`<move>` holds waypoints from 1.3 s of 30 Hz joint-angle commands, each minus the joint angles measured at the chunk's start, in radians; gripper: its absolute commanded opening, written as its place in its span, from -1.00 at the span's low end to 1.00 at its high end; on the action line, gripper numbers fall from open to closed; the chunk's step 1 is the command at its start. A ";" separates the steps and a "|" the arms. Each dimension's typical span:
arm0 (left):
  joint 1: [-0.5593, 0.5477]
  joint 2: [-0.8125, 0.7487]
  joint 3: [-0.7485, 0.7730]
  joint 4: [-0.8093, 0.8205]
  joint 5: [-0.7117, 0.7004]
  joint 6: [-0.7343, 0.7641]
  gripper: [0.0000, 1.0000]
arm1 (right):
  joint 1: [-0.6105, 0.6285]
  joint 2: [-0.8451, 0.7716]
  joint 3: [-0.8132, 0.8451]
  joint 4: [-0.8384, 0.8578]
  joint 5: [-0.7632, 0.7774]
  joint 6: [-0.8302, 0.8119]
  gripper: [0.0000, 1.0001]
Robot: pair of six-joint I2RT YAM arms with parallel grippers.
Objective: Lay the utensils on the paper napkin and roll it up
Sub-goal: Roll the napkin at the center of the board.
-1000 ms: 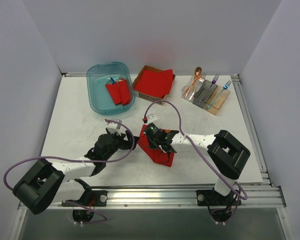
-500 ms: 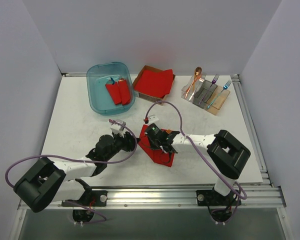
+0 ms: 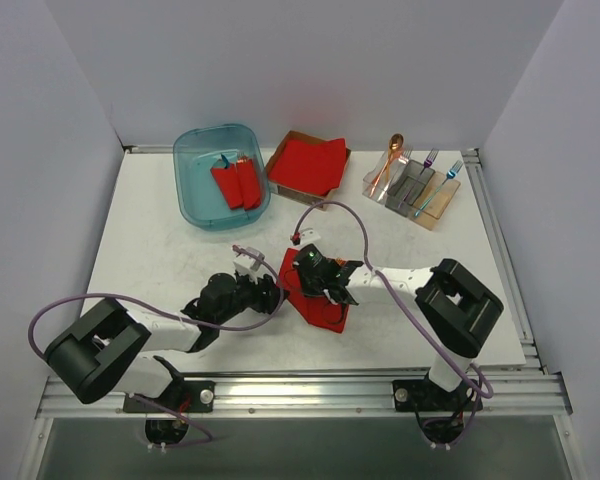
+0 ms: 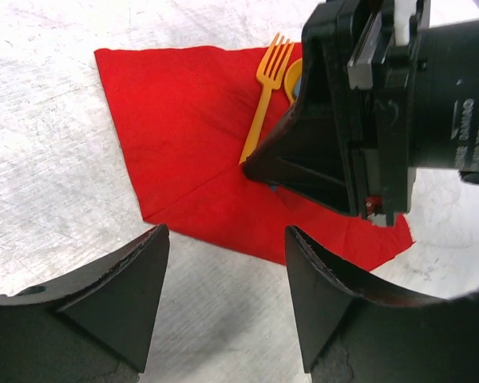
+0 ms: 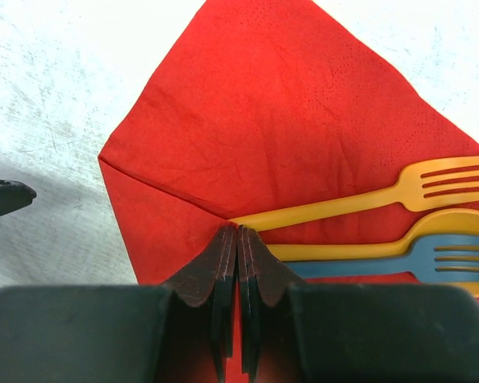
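A plain bright red paper napkin (image 5: 271,128) carries an orange-yellow fork (image 5: 359,201) and a blue fork (image 5: 367,265) on a scuffed white table (image 5: 56,96).

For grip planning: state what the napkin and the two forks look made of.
Napkin: thin matte red paper, likely; fine embossed dots and sharp creases show. Orange fork: probably smooth plastic; uniform colour, soft sheen. Blue fork: same moulded plastic look, slightly glossy.

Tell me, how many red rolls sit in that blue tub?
2: the left roll and the right roll lie side by side in the blue tub; none looks hidden.
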 commanded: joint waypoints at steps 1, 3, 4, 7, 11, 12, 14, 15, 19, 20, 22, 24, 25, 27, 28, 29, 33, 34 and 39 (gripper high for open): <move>-0.008 0.014 -0.008 0.080 0.010 0.065 0.37 | -0.016 -0.049 -0.016 0.006 -0.018 -0.003 -0.93; -0.013 0.024 -0.002 0.086 0.007 0.094 0.36 | -0.019 -0.052 -0.017 0.011 -0.026 -0.004 -0.92; -0.013 0.034 0.003 0.083 0.007 0.131 0.35 | -0.023 -0.053 -0.019 0.014 -0.035 -0.006 -0.92; -0.014 0.022 0.009 0.048 0.019 0.191 0.29 | -0.027 -0.055 -0.017 0.011 -0.047 -0.007 -0.92; -0.024 0.031 -0.011 0.125 0.044 0.243 0.31 | -0.034 -0.061 -0.020 0.014 -0.069 -0.015 -0.92; -0.024 0.036 -0.014 0.146 0.048 0.269 0.32 | -0.037 -0.059 -0.016 0.011 -0.070 -0.018 -0.92; -0.030 0.056 -0.014 0.179 0.048 0.289 0.36 | -0.040 -0.056 -0.011 0.006 -0.075 -0.021 -0.92; -0.030 0.066 -0.014 0.189 0.053 0.313 0.39 | -0.040 -0.055 -0.007 0.002 -0.079 -0.021 -0.92; -0.047 0.122 -0.002 0.201 0.080 0.358 0.39 | -0.045 -0.055 0.003 -0.007 -0.093 -0.027 -0.92; -0.050 0.128 -0.002 0.213 0.079 0.363 0.39 | -0.046 -0.053 0.004 -0.010 -0.098 -0.027 -0.92; -0.048 0.142 -0.003 0.231 0.083 0.375 0.40 | -0.051 -0.050 0.006 -0.017 -0.109 -0.030 -0.92; -0.054 0.154 0.005 0.235 0.099 0.395 0.39 | -0.056 -0.047 0.006 -0.015 -0.118 -0.033 -0.92; -0.057 0.165 0.015 0.235 0.088 0.396 0.39 | -0.056 -0.046 0.004 -0.015 -0.122 -0.032 -0.92; -0.068 0.177 0.026 0.233 0.077 0.412 0.39 | -0.057 -0.047 0.000 -0.012 -0.127 -0.032 -0.92; -0.071 0.189 0.029 0.235 0.068 0.416 0.39 | -0.059 -0.047 0.001 -0.010 -0.132 -0.035 -0.92; -0.071 0.195 0.028 0.251 0.068 0.419 0.39 | -0.059 -0.050 0.001 -0.013 -0.133 -0.035 -0.92; -0.079 0.215 0.029 0.276 0.074 0.419 0.39 | -0.062 -0.053 0.009 -0.020 -0.139 -0.038 -0.92; -0.080 0.223 0.035 0.259 0.077 0.419 0.39 | -0.065 -0.052 0.009 -0.020 -0.139 -0.038 -0.92; -0.082 0.228 0.063 0.224 0.097 0.459 0.39 | -0.068 -0.049 0.016 -0.023 -0.144 -0.041 -0.92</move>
